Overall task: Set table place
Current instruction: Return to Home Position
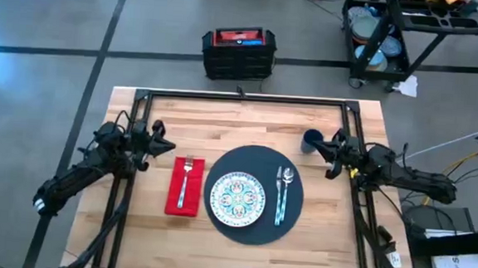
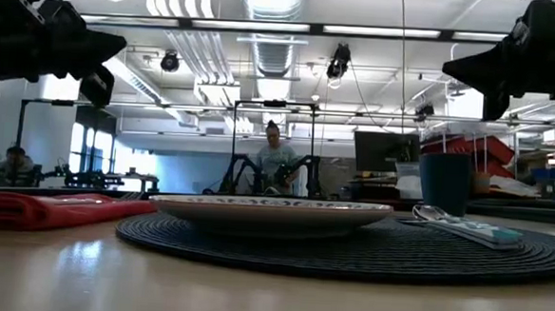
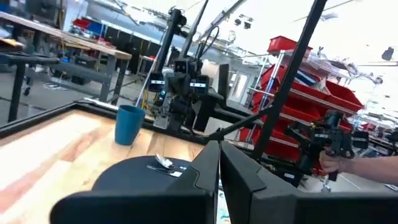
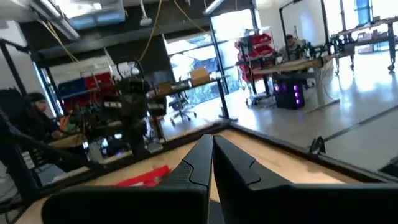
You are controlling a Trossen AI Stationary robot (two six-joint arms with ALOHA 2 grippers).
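The left gripper [image 1: 157, 137] and right gripper [image 1: 325, 153] were closed and empty either side of the mat [image 1: 294, 205] on the table [image 1: 223, 121], so homing probably wanted a lift outward, the right one clear of the cup [image 1: 311, 141] just beside it.

Black jointed left arm [image 1: 87, 168], matching right arm [image 1: 403, 176], flat tapered dark fingers [image 4: 193, 165]

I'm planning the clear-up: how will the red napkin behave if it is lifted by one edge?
The red napkin is folded cloth, so it would probably sag and unfold rather than stay flat. The fork lying on it would likely slide off. It looks light and not fragile.
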